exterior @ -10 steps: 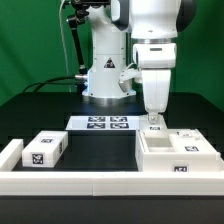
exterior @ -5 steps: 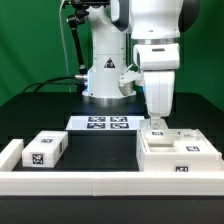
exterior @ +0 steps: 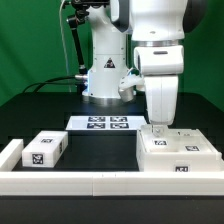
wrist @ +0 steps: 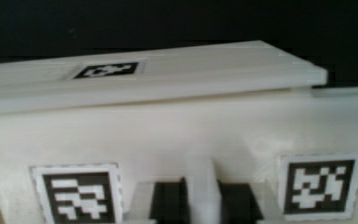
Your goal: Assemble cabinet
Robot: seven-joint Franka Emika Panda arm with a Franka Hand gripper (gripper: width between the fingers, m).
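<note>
The cabinet body (exterior: 178,155), a large white box with square tags, lies at the exterior view's right, next to the front rail. My gripper (exterior: 158,130) points straight down onto its far left part. In the wrist view the body (wrist: 176,110) fills the frame, with one tag on its top face and two on the separate flat panel that my gripper holds. My dark fingers (wrist: 165,203) stand close on both sides of the thin white upright handle of this panel, with the gripper (wrist: 202,203) shut on it. A smaller white drawer block (exterior: 45,150) with a tag lies at the exterior view's left.
The marker board (exterior: 108,123) lies flat in front of the robot base. A long low white border rail (exterior: 90,182) runs along the front. Another white piece (exterior: 10,153) lies at the far left by the rail. The table is black.
My gripper has moved a little toward the exterior view's right and lower, onto the cabinet body. The drawer block at the left has not moved.
</note>
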